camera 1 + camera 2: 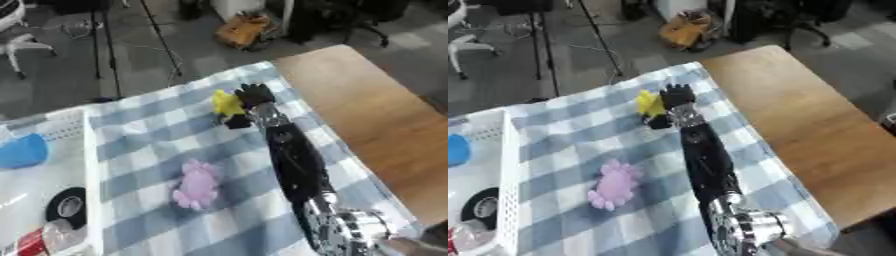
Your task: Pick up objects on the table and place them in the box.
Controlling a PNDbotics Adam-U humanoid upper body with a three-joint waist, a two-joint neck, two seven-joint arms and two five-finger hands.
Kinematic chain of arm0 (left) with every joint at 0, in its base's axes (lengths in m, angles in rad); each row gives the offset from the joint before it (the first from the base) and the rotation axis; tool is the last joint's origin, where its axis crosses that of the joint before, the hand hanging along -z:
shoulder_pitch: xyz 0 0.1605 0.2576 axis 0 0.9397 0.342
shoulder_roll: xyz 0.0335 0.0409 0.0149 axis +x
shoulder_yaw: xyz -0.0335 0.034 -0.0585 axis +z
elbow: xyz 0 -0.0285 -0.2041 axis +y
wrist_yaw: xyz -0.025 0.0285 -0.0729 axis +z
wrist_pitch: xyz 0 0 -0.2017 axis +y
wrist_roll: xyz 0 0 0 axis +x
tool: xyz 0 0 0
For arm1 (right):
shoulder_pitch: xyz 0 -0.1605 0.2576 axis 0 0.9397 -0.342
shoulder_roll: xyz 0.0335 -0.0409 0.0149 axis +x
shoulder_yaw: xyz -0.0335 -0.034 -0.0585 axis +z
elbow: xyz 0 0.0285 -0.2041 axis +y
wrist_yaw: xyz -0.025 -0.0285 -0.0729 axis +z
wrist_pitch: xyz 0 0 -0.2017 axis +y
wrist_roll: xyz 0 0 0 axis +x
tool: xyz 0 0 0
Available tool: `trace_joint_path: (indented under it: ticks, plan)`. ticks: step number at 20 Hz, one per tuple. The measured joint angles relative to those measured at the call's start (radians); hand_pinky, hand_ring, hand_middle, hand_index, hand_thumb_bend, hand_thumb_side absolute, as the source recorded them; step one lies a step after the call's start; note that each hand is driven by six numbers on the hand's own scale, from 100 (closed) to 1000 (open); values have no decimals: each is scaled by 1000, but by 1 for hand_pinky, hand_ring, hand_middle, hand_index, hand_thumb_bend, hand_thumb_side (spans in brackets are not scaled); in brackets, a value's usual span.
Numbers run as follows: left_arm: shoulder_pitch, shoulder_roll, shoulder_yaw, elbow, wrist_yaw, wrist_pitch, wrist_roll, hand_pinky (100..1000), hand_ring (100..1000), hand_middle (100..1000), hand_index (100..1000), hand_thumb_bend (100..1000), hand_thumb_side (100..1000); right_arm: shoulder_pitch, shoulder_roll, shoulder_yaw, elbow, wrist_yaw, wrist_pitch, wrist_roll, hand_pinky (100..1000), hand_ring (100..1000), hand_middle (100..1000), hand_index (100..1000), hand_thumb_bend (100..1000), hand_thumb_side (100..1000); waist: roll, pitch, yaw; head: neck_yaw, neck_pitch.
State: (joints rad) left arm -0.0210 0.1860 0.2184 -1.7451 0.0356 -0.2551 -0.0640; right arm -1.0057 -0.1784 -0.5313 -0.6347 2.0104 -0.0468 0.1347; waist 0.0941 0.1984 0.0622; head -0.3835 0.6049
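Fingers [255,93] of the right hand [249,100] open at the yellow toy [227,103], its long axis running away from the camera.

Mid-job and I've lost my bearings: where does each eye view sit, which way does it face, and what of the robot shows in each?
Left eye view: in the head, looking down and forward over the checked cloth; the right arm enters lower right, its robot hand at the yellow object. The white box fills the left edge.
Right eye view: beside it, same downward aim, scene shifted left; same arm, less box, more wooden table.
Shared: arm, yellow object, pink toy, box, cloth. No left hand shows.
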Motion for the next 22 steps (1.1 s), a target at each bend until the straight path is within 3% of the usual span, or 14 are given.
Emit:
trace_joint_path:
  ticks: [3,4,5,8,13,18,22]
  plan:
    - [0,0,0,0,0,0,0,508,642,700,709,374,916,-8,-11,19,21,-46,6,13,477,608,810,874,447,628,0,0,0,0,0]
    - [0,0,0,0,0,0,0,508,642,700,709,373,916,-12,-14,27,28,-59,8,15,324,497,659,774,364,530,0,0,0,0,0]
    - [0,0,0,0,0,0,0,508,642,701,709,373,916,-15,-17,34,35,-72,8,15,324,497,657,774,414,484,0,0,0,-1,0]
    - [0,0,0,0,0,2,-2,508,643,701,709,373,916,-21,-25,55,50,-113,-4,1,299,472,601,709,391,428,0,-1,0,-2,0]
    - [-2,0,0,0,0,7,-3,509,643,701,709,374,916,-29,-27,72,46,-172,-66,-23,297,462,598,701,378,407,-5,-1,-5,-3,0]
    - [-6,1,0,0,3,13,-4,509,643,702,709,375,915,-36,-18,63,-24,-234,-149,-15,305,456,576,699,230,442,-27,-1,-8,-3,1]
    - [-6,3,0,0,4,20,-4,509,643,702,709,377,914,-42,-11,48,-106,-364,-196,20,343,463,579,696,207,418,-41,-8,-9,-2,2]
